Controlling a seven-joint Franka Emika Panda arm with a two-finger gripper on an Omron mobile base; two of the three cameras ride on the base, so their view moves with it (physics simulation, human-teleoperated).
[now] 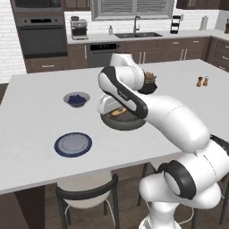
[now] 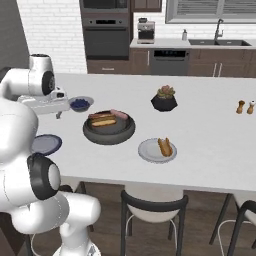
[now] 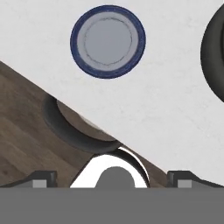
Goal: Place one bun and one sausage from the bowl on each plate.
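The wide dark-grey bowl sits mid-counter and holds a bun and two sausages; the arm covers part of the bowl in the left base view. To its right, the light grey plate carries a bun. The blue-rimmed plate lies bare near the counter's front edge, left of the bowl. My gripper hangs open and holds nothing, above the counter's front edge between the blue-rimmed plate and the bowl's rim.
A small grey bowl of blue berries stands behind the blue-rimmed plate. A black plant pot sits behind the bowl, and salt and pepper shakers stand at the far right. Stools are tucked under the counter's front edge.
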